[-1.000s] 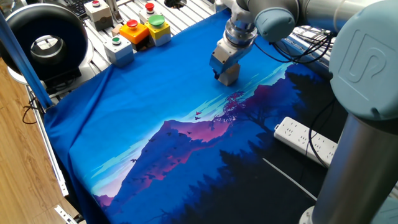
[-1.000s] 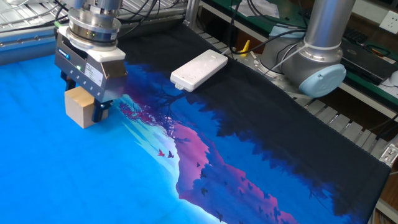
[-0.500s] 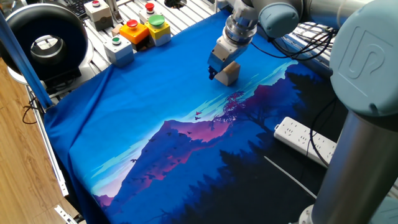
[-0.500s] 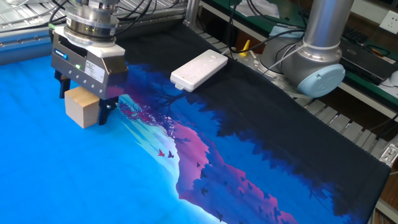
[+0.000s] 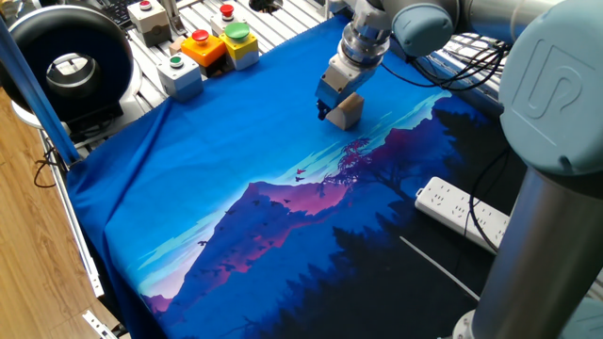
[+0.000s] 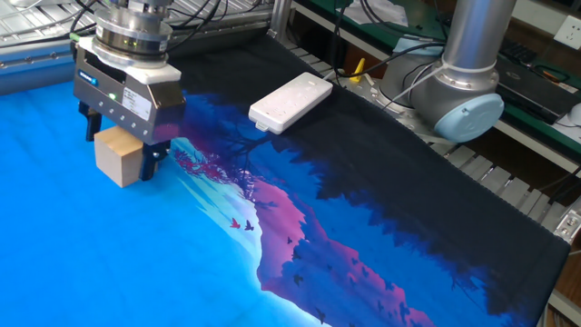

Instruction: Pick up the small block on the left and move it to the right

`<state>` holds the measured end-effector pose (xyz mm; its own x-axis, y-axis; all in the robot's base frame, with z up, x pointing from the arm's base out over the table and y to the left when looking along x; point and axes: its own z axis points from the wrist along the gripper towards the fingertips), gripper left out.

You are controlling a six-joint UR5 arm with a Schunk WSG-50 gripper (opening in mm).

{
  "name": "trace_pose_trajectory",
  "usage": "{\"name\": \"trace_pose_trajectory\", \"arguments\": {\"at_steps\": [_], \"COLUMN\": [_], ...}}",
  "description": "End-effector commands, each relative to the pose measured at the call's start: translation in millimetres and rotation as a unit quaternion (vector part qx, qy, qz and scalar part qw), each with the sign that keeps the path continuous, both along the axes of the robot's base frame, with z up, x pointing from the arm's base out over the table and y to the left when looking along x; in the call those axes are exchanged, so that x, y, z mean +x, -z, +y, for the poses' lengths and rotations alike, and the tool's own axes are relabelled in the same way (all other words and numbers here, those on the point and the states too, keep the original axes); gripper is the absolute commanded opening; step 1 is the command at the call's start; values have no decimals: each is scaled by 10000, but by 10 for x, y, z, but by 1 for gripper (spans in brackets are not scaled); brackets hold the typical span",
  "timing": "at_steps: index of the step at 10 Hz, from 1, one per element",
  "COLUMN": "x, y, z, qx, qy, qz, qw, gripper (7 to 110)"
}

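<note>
- Button boxes [image 5: 207, 47] far left on the bare slatted part of the bench [image 5: 292, 28], red and green tops, well apart from the work. Not task items.
- Cloth [image 5: 245, 169] printed blue covers the bench; lies flat around the block.
- Small block [image 6: 120, 156]: tan wooden cube, sitting on the cloth in its light blue area, directly under the end effector [image 6: 118, 143]. It shows in both fixed views.
- End effector: fingers spread wide, one on each side of the block, not clamping it. One dark finger [image 6: 152, 163] shows just beside the block's right face; a small gap looks present, contact can't be ruled out.
- Power strip [image 6: 290, 100] white, further right on the dark part of the cloth, well apart from the block.
- Robot base [image 6: 463, 82] at far right.
- Risks, my read:
  - If the block has just been released, a finger dragging on a face during the lift would tip or shift it.
  - If a grasp is coming, the block looks off-centre between the fingers; closing would push it sideways or twist it.
  - Soft cloth could bunch under a sliding block.
- Versus 1.0 s ago: the end effector has risen a little and opened wider; more of the block's top is exposed. Block position unchanged. Versus 0.5 s ago, nearly no difference.
</note>
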<state>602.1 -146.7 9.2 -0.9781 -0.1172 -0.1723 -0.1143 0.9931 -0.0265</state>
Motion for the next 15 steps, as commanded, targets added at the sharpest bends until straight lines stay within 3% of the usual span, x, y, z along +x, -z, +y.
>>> {"name": "trace_pose_trajectory", "arguments": {"at_steps": [1, 15], "x": [-45, 6], "y": [6, -17], "z": [-86, -42], "qx": [-152, -154], "qy": [248, 276], "qz": [91, 44], "qw": [9995, 9995], "gripper": [44, 44]}}
